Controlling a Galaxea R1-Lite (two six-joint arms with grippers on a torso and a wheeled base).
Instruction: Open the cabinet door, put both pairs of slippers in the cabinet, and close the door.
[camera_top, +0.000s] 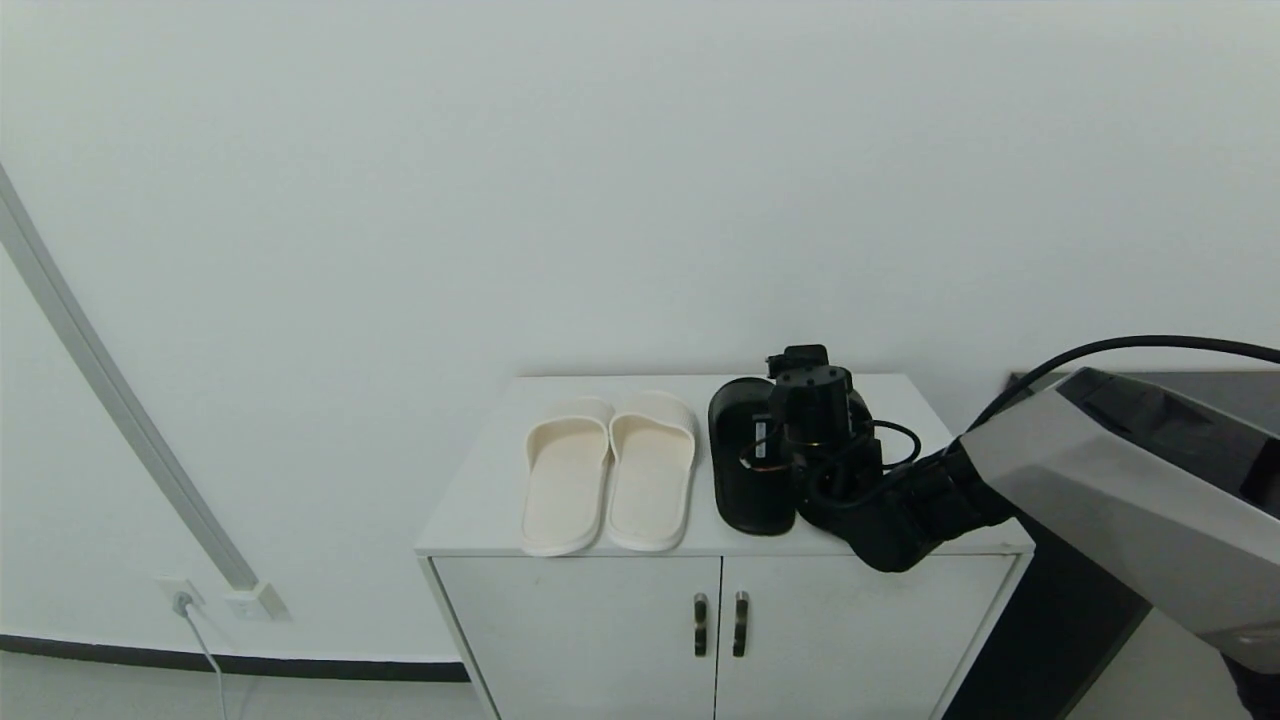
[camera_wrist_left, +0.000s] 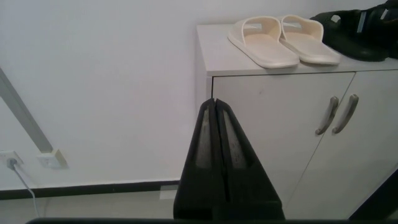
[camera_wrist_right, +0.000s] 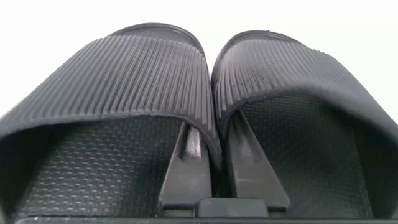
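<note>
The black ribbed rubber slippers (camera_top: 750, 460) sit on top of the white two-door cabinet (camera_top: 590, 630) beside the cream rubber slippers (camera_top: 608, 470). The right gripper (camera_wrist_right: 210, 130) pinches their adjoining strap walls, one finger inside each. That thin hold may shed a slipper on lifting, and with the doors (camera_top: 850, 625) shut and the left gripper (camera_wrist_left: 215, 106) closed on nothing beside the cabinet, the pair has nowhere to go.

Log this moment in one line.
cabinet doors closed | white slippers on top | right hand shut on black slippers | left hand shut, empty
</note>
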